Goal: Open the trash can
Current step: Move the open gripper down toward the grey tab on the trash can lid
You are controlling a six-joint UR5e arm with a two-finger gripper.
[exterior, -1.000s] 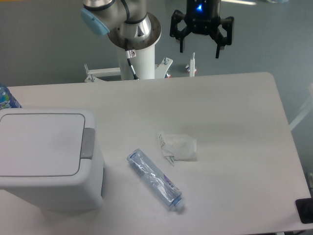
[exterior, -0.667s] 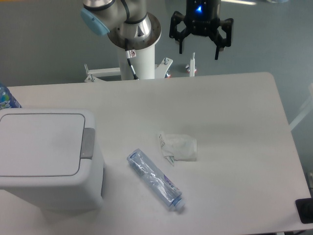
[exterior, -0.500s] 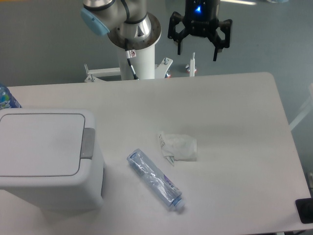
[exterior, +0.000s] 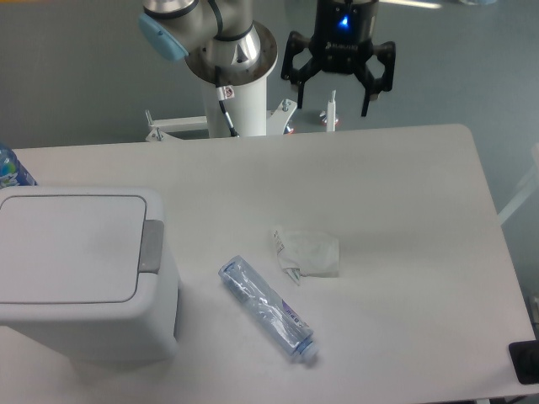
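The trash can (exterior: 80,273) is a large boxy white bin at the table's front left. Its flat lid (exterior: 67,247) is shut and its grey latch tab (exterior: 152,246) faces right. My gripper (exterior: 330,108) hangs high above the table's far edge, right of the robot base. Its black fingers (exterior: 367,93) are spread wide and hold nothing. It is far from the trash can, up and to the right of it.
A crumpled white wrapper (exterior: 305,252) and a flattened clear plastic bottle (exterior: 268,308) lie mid-table, right of the bin. The robot base (exterior: 233,76) stands behind the far edge. A blue bottle (exterior: 10,168) shows at the left edge, a dark object (exterior: 525,362) at the front right corner.
The gripper has moved a little to the left and lower, its fingers still spread. The trash can, wrapper and bottle have not moved.
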